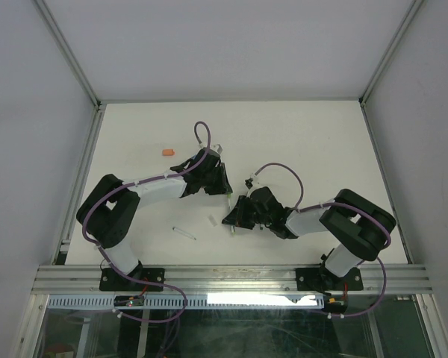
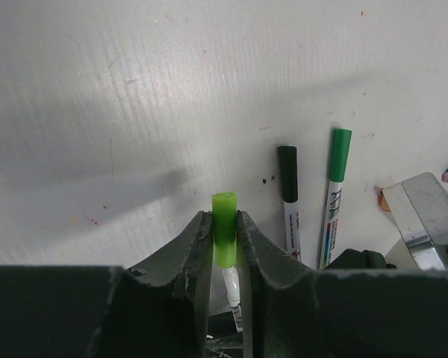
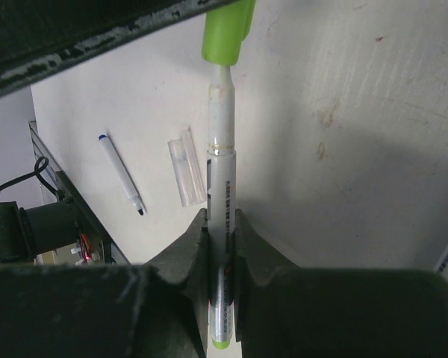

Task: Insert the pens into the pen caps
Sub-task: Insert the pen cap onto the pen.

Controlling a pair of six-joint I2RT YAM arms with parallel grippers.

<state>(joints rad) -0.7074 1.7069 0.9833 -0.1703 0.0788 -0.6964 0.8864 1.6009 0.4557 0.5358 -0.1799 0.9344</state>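
Observation:
My left gripper [image 2: 224,218] is shut on a light green pen cap [image 2: 225,224] that stands up between its fingers. A white-barrelled pen [image 3: 222,171] runs from that cap [image 3: 226,33] down into my right gripper [image 3: 222,218], which is shut on the barrel. The pen's narrow front end sits inside the cap's mouth. In the top view both grippers [image 1: 225,186] [image 1: 234,216] meet at mid-table with the pen [image 1: 230,201] between them. An orange cap [image 1: 167,153] lies far left. A black-capped pen [image 2: 287,198] and a green-capped pen [image 2: 336,190] lie side by side on the table.
An uncapped slim pen [image 3: 121,173] with a blue end and a clear cap [image 3: 185,165] lie on the white table near the front edge, also visible from above [image 1: 184,233] [image 1: 212,221]. Aluminium frame rails [image 1: 82,82] border the table.

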